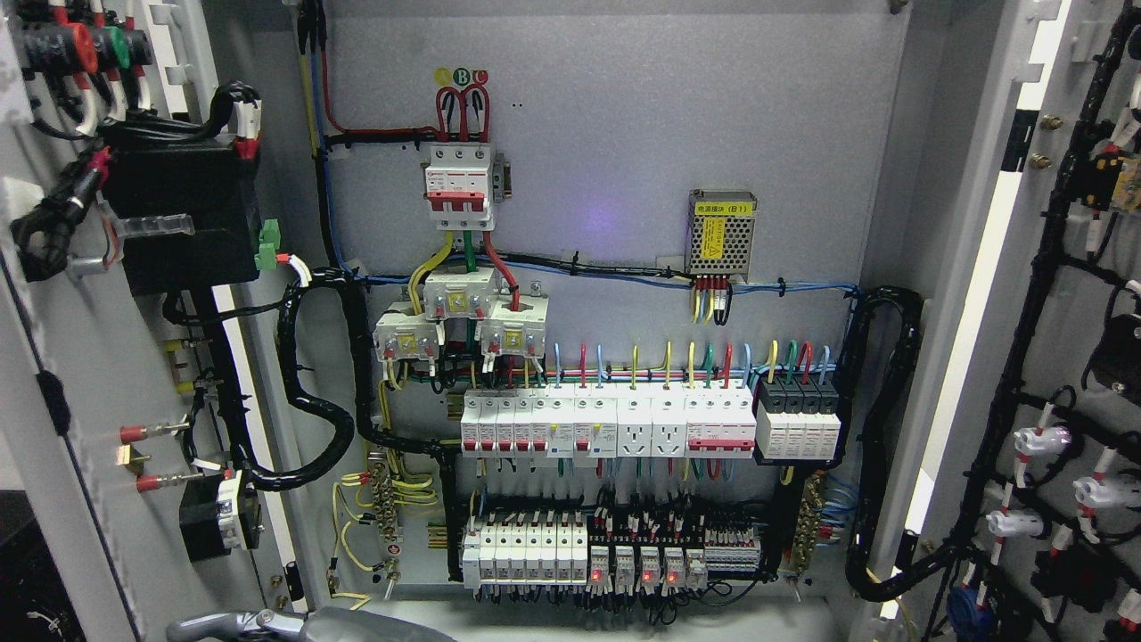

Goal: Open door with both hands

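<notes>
The electrical cabinet stands wide open. Its left door (80, 374) is swung out to the left and shows its inner face with black wiring and a black box. The right door (1070, 357) is swung out to the right, with cable looms and white connectors on its inner face. Between them the grey back panel (624, 134) carries rows of breakers (606, 423). My grey right hand shows at the bottom edge, below the left door's inner edge and against the left door. The hand points left. No left arm shows.
A red-and-white main breaker (459, 178) sits at the upper middle and a meshed power supply (722, 234) to its right. Thick black cable bundles (307, 419) loop from the cabinet to each door. Relays with red lights (642, 566) line the bottom row.
</notes>
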You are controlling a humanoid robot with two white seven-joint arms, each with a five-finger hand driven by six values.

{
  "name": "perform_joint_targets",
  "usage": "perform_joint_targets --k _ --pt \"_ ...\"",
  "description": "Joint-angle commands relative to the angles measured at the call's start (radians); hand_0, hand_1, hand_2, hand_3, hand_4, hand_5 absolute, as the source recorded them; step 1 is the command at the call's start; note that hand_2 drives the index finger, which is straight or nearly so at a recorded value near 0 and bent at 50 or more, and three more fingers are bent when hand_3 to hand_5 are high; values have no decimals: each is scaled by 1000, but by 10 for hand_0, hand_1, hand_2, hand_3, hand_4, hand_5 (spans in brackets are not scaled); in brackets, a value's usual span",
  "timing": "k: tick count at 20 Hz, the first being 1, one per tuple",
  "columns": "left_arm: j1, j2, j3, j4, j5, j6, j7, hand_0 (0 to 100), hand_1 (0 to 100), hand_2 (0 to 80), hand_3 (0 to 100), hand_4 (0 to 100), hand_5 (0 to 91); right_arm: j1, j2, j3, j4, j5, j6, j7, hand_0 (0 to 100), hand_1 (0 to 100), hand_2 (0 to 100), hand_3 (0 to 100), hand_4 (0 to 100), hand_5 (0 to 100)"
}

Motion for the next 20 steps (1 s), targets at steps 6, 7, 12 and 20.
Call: perform_joint_targets --k 6,7,12,20 --pt "0 3 -1 -26 0 0 -1 0 0 0 0 0 0 -9 26 56 16 18 2 -2 0 0 0 0 0 0" --pt "0 3 -1 -26 0 0 -1 0 0 0 0 0 0 -9 30 62 19 25 1 -4 0 0 0 0 0 0" --pt "0 5 -1 -25 0 0 -1 0 0 0 0 0 0 -11 30 76 22 49 1 -10 0 0 0 0 0 0" --pt "0 3 -1 -28 0 0 0 0 0 0 0 0 0 -14 30 95 20 52 1 -27 0 0 0 0 0 0"
